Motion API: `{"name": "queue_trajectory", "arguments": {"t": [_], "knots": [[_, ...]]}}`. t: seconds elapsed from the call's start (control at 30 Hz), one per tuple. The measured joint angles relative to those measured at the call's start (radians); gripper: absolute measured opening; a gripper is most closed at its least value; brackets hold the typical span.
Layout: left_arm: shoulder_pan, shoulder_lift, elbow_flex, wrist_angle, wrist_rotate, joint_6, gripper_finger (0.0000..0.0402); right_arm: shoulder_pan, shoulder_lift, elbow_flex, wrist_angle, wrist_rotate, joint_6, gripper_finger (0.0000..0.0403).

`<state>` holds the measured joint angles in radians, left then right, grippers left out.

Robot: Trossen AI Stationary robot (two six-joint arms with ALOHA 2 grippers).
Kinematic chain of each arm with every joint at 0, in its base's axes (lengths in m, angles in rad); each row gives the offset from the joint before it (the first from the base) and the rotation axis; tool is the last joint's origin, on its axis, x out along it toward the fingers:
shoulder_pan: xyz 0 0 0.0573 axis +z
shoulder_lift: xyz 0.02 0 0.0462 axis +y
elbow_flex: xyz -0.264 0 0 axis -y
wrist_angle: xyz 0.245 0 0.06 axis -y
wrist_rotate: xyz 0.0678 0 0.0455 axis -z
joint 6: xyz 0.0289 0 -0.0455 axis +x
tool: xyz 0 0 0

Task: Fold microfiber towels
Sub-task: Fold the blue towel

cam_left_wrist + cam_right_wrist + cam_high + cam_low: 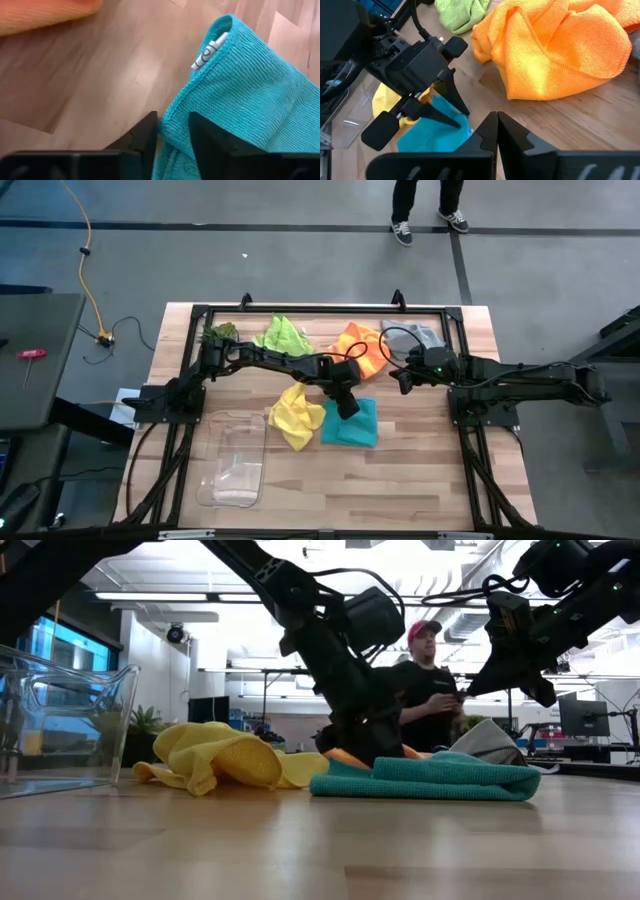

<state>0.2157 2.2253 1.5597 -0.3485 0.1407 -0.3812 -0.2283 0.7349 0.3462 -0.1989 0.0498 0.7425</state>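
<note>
Closing on teal towel (250, 95) edge | left pincer (172, 137) | white tag (209, 50) (unreadable)

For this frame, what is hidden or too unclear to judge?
- Grey towel: in the high view the right arm covers much of it, so its fold cannot be judged.
- Teal towel: the left wrist view cuts it off at the edge; the left gripper is closing on its hem.
- Towel tag: print too blurred to read.
- Orange towel: low view, mostly behind the teal one.
</note>
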Motion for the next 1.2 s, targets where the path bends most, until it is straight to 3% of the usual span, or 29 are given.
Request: {"name": "queue_trajectory", "arguments": {"t": [0.23, 0.43, 0.83, 1.2], "knots": [[0.002, -0.003, 0.001, -0.004, 0.000, 0.020, 0.0006, 0.000, 0.000, 0.000, 0.000, 0.000, 0.001, 0.0000], [0.008, -0.037, 0.003, -0.013, -0.028, 0.018, 0.0005, 0.000, 0.000, 0.000, 0.000, 0.000, 0.002, 0.0000], [-0.045, -0.071, 0.002, -0.218, -0.019, -0.008, 0.0001, 0.000, 0.012, -0.001, -0.009, 0.003, 0.002, 0.0000], [-0.039, -0.071, 0.002, -0.232, -0.147, -0.044, 0.0001, 0.000, 0.026, -0.001, -0.007, 0.007, -0.002, 0.0000]]}}
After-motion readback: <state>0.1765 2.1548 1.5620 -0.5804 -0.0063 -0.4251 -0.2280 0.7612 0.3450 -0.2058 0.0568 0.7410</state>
